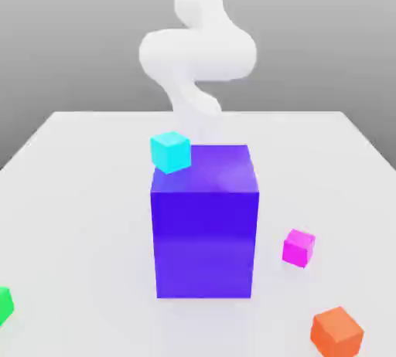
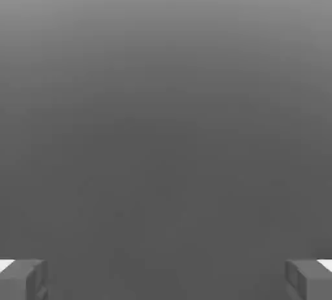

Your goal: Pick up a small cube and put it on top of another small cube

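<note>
In the exterior view, a white table [image 1: 69, 193] carries a tall blue-purple block [image 1: 205, 232] at its centre, with a cyan cube [image 1: 170, 151] at the block's upper corner toward the exterior view's left; whether it rests on the block or sits behind it cannot be told. The small pink cube [image 1: 298, 247] lies on the table just off the block's lower corner, toward the exterior view's right, clear of the block. The orange cube [image 1: 337, 331] sits nearer the camera and farther toward that same side, apart from the pink one. A green cube [image 1: 4, 304] shows at the edge on the exterior view's left. The white robot arm [image 1: 197, 50] curls above and behind the block. In the hand view, the gripper [image 2: 166, 279] stands wide open, its two grey fingers [image 2: 23, 279] far apart with nothing between them, against a plain grey background.
</note>
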### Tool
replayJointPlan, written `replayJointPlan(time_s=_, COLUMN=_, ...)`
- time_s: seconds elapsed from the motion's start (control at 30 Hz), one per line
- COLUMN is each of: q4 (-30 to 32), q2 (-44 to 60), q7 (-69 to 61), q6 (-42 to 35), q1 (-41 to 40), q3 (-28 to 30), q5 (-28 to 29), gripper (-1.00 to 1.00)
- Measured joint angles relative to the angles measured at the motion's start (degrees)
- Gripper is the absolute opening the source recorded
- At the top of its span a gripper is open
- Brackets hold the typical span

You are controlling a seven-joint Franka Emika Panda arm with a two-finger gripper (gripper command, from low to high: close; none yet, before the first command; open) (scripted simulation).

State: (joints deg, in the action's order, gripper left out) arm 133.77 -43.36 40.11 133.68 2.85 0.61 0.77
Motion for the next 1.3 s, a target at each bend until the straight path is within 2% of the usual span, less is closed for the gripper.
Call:
replayJointPlan(time_s=0.77, q4=18.2, q2=22.6, q7=-54.4, q6=17.4, q1=25.3, q3=7.4, q5=4.6, gripper=0.0)
replayJointPlan(time_s=1.3, q4=30.9, q2=38.5, q7=-96.4, q6=29.5, q1=39.6, q3=9.3, q5=1.9, gripper=0.0)
